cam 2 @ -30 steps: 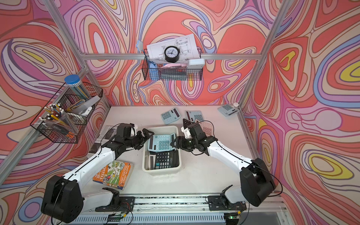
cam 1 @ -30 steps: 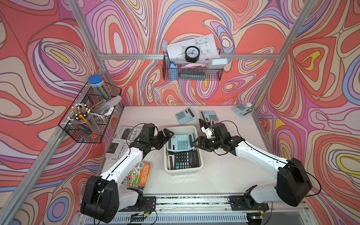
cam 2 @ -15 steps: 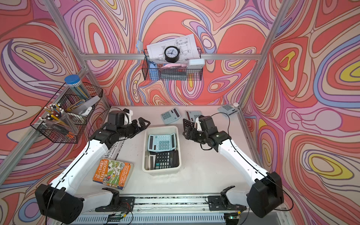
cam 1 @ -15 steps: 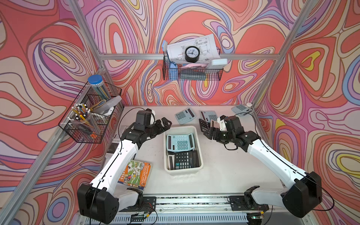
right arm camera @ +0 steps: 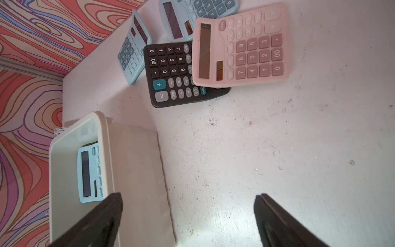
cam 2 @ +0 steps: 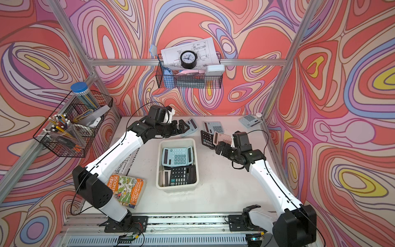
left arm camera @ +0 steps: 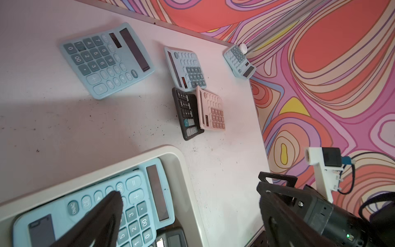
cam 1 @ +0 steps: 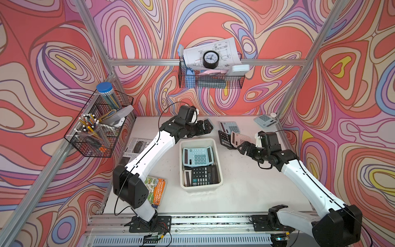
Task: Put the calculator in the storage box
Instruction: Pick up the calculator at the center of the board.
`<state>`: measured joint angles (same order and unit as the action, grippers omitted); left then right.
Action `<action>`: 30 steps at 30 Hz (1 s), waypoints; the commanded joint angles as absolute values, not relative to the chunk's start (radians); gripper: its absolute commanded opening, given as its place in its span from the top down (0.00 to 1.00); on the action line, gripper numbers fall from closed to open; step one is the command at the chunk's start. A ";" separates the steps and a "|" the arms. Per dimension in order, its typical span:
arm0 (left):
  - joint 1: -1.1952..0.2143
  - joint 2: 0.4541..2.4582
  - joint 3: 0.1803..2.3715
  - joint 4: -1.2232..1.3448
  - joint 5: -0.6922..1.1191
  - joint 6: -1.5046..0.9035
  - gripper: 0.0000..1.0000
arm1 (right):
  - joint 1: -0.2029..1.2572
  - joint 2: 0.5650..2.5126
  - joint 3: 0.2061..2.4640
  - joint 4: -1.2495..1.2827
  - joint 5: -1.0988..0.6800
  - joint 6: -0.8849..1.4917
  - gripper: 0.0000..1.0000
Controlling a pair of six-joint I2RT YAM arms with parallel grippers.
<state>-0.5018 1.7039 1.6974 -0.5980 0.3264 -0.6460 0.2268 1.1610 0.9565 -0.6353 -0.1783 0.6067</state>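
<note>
The light-blue plastic calculator (cam 1: 197,157) lies inside the cream rectangular plastic storage box (cam 1: 201,187), its near edge overlapping a black calculator (cam 1: 203,175) there. The left gripper (cam 1: 207,128) hangs past the box's far rim and the right gripper (cam 1: 242,148) off its right side, both spread wide and gripping nothing. Bare white tabletop (cam 1: 252,188) borders the box's right edge.

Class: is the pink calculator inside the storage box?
No, the pink calculator lies on the table, partly over a black calculator.
</note>
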 commanded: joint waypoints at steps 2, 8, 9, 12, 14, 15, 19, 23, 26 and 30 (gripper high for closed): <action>-0.503 1.856 1.848 -0.687 0.389 -0.598 0.09 | 0.203 1.148 0.939 -0.624 -0.162 0.595 0.02; -0.577 2.010 2.039 -0.727 0.416 -0.615 0.14 | 0.151 1.168 0.934 -0.626 -0.122 0.609 0.02; -0.588 2.032 2.067 -0.734 0.414 -0.618 0.16 | 0.139 1.172 0.934 -0.631 -0.118 0.616 0.02; -0.622 2.112 2.170 -0.759 0.397 -0.625 0.23 | 0.097 1.177 0.918 -0.636 -0.124 0.632 0.02; -0.637 2.162 2.226 -0.763 0.386 -0.631 0.29 | 0.073 1.171 0.906 -0.638 -0.130 0.640 0.02; -0.647 2.187 2.252 -0.763 0.377 -0.635 0.32 | 0.063 1.165 0.900 -0.637 -0.133 0.643 0.02; -0.687 2.275 2.361 -0.777 0.294 -0.634 0.37 | 0.033 1.146 0.884 -0.647 -0.133 0.649 0.02; -0.726 2.347 2.422 -0.775 0.194 -0.624 0.39 | 0.012 1.130 0.878 -0.674 -0.114 0.647 0.02; -0.735 2.406 2.455 -0.768 0.153 -0.631 0.39 | -0.003 1.112 0.870 -0.678 -0.116 0.646 0.02; -0.750 2.475 2.503 -0.733 0.122 -0.620 0.38 | -0.015 1.098 0.873 -0.695 -0.113 0.639 0.02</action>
